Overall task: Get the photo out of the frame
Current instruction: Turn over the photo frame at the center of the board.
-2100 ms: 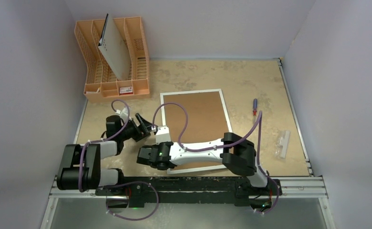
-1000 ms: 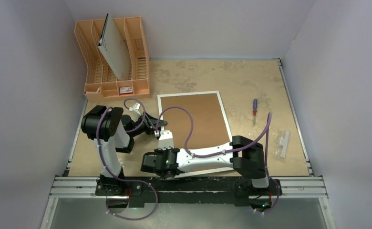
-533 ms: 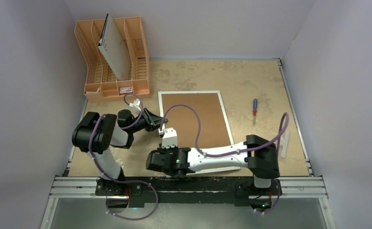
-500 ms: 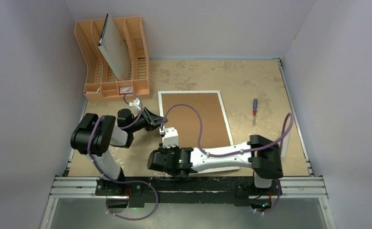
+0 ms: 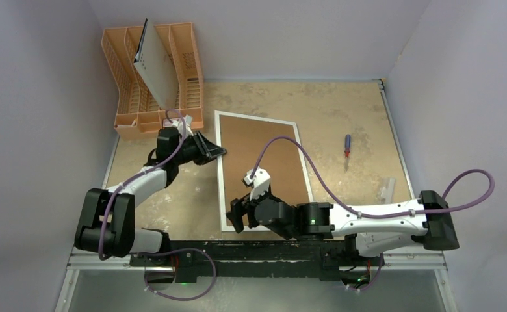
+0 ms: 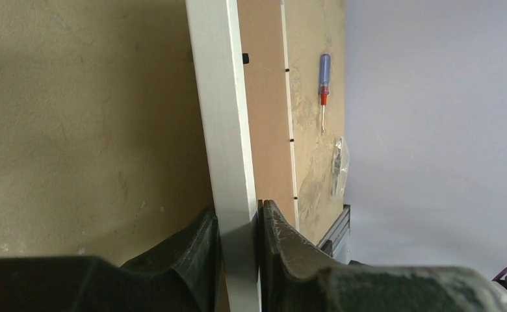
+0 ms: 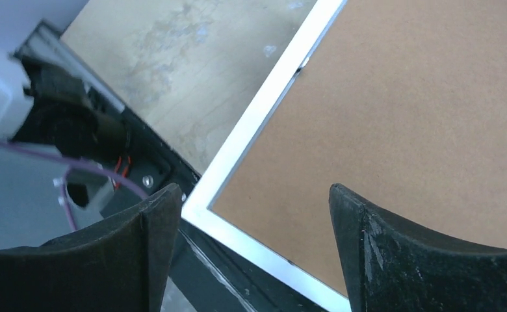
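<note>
- Your left jaws pinch the white border of the frame point(image 5: 260, 170) at its 10 o'clock edge, mid-desk point(image 5: 342, 107).
- Your right jaws gape wide above its 7 o'clock corner, brown back upward.

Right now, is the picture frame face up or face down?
Face down: the frame lies with its brown back upward, with only the white border around it.
</note>
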### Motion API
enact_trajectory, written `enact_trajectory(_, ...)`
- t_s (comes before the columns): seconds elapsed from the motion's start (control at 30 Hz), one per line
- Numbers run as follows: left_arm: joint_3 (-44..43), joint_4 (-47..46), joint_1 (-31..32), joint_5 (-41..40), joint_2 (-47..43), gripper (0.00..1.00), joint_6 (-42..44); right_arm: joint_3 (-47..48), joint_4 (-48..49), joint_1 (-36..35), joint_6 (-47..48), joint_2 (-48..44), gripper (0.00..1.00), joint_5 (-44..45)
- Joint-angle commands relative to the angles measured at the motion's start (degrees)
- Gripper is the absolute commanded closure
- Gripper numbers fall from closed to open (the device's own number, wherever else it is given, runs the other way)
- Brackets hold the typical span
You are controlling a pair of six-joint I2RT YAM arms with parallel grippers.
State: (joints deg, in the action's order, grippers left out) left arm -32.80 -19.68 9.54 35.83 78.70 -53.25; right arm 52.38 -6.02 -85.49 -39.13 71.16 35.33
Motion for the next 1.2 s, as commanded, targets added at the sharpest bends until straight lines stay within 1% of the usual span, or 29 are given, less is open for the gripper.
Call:
enact_trajectory(0.0, -7.4, 8.7, 1.1, -4.1, -4.1, 1.00, 9.0, -6.0, 11.4, -0.9, 19.4, -4.7, 0.16, -7.8)
enact_trajectory(0.1, -11.7, 13.7, 2.4, -5.1, -4.2, 1.00, 10.1, -8.1, 13.2, -3.2, 27.2, -6.9, 0.16, -8.6)
enact_trajectory(0.23, -16.4, 20.6, 3.4, -8.4, -4.2, 1.00, 12.1, -7.5, 12.5, -5.2, 35.1, -6.4, 0.16, -7.8)
enact_trajectory(0.33, -18.6, 24.3, 3.7, -9.5, -4.2, 1.00, 12.4, -6.8, 13.0, -7.9, 38.7, -4.2, 0.14, -1.8)
enact_trajectory(0.4, -19.5, 25.7, 3.9, -10.4, -4.2, 1.00, 12.4, -6.7, 14.3, -9.1, 42.6, -2.4, 0.13, -0.3)
enact_trajectory(0.47, -20.3, 26.7, 4.1, -11.0, -4.1, 1.00, 12.4, -6.0, 14.4, -9.7, 44.6, -0.1, 0.12, 0.5)
enact_trajectory(0.53, -21.3, 28.4, 4.3, -11.1, -3.9, 1.00, 12.5, -5.3, 14.4, -10.6, 45.9, 2.5, 0.12, 3.3)
enact_trajectory(0.6, -22.0, 28.8, 4.9, -11.2, -4.0, 1.00, 12.4, -5.2, 15.9, -11.3, 48.2, 4.9, 0.12, 6.3)
enact_trajectory(0.73, -23.0, 30.2, 5.5, -11.7, -4.0, 1.00, 12.7, -4.0, 18.9, -12.0, 52.4, 9.2, 0.13, 15.4)
enact_trajectory(0.83, -23.0, 30.9, 5.6, -11.9, -4.2, 1.00, 13.0, -4.0, 22.0, -12.0, 56.8, 11.4, 0.13, 20.2)
enact_trajectory(0.9, -22.7, 30.8, 5.6, -12.4, -4.3, 1.00, 13.0, -4.3, 23.4, -12.1, 59.0, 12.5, 0.14, 21.5)
enact_trajectory(1.03, -22.2, 30.0, 5.7, -12.0, -4.6, 1.00, 12.5, -4.1, 24.9, -12.1, 61.3, 14.3, 0.26, 23.1)
enact_trajectory(1.13, -22.2, 30.1, 5.7, -12.1, -4.8, 1.00, 12.5, -3.7, 25.1, -12.2, 61.4, 15.0, 0.42, 24.2)
enact_trajectory(1.17, -22.2, 30.2, 5.7, -12.1, -4.9, 1.00, 12.4, -3.7, 25.7, -12.1, 61.9, 15.2, 0.45, 24.5)
